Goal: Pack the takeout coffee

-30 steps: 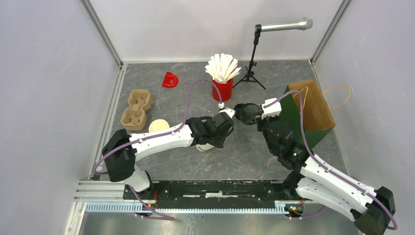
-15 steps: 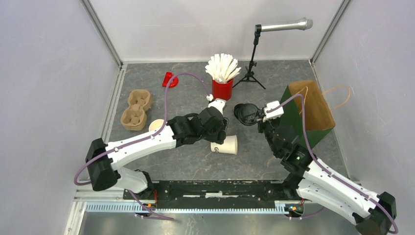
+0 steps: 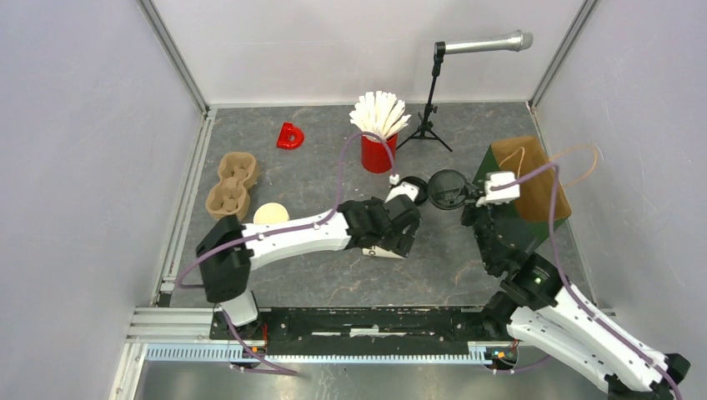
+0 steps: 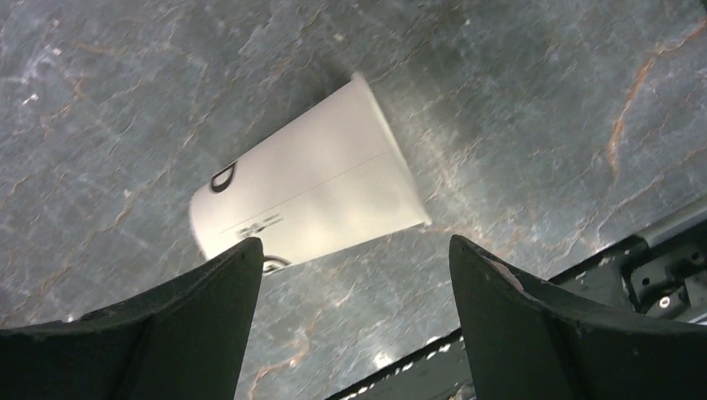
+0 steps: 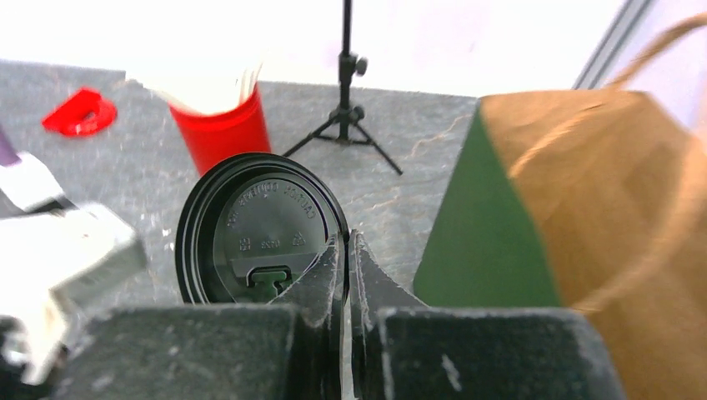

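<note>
One white paper cup (image 4: 308, 187) lies on its side on the grey floor, just ahead of my left gripper (image 4: 352, 242), which is open and holds nothing. From above, only the edge of this cup (image 3: 382, 251) shows under the left gripper (image 3: 402, 233). A second cup (image 3: 271, 214) stands upright and uncovered near the carrier. My right gripper (image 5: 348, 242) is shut on the rim of a black lid (image 5: 258, 225), holding it on edge above the floor. In the top view the lid (image 3: 448, 189) hangs between the red cup and the bag, beside the right gripper (image 3: 468, 197).
A brown pulp carrier (image 3: 232, 187) lies at the left. A red cup of white sticks (image 3: 379, 152) and a microphone tripod (image 3: 429, 108) stand at the back. A brown and green paper bag (image 3: 534, 179) lies at the right. A red letter-shaped piece (image 3: 289, 136) sits far left.
My left gripper has opened wide and shifted right over the cup, which now lies on its side. My right gripper has carried the lid to the right, toward the bag.
</note>
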